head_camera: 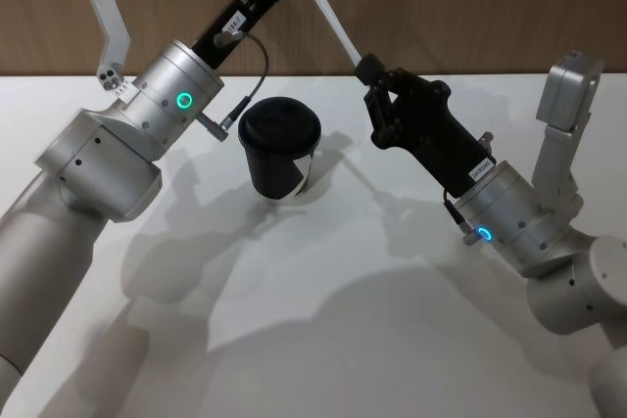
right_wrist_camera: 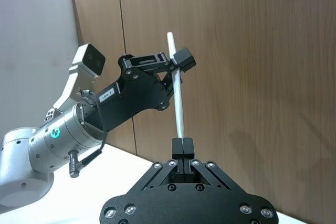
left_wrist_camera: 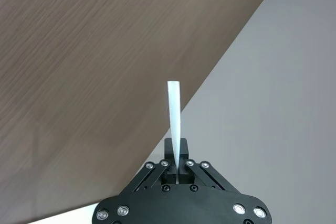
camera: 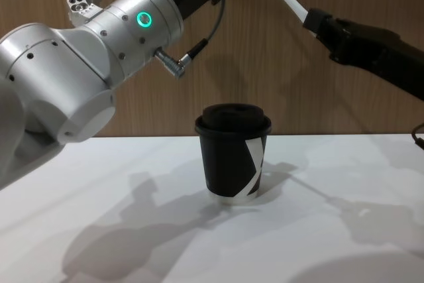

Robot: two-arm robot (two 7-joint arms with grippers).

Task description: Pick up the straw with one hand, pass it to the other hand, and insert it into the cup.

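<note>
Handover mid-air: straw [head_camera: 331, 17] slants high behind the cup [head_camera: 279, 144], which stands on the table. Left gripper [left_wrist_camera: 177, 148] pinches it near one end. Right gripper [right_wrist_camera: 182, 144] is clamped on the other end, seemingly firmly. The double hold likely guards against a drop before release.

The desk [head_camera: 294, 369] is a flat, plain white surface. Its far edge meets a wood-panelled wall [head_camera: 441, 7]. One item stands directly on the desk: the cup [head_camera: 272, 165]. It is upright and sits toward the far edge, roughly midway between left and right. The cup is black, closed with a black lid [head_camera: 280, 126], and carries a white angular mark [head_camera: 297, 175] on its side. A silver base rim [camera: 232, 195] rests on the surface. Soft shadows [head_camera: 274, 281] cross the desk around and in front of the cup.
</note>
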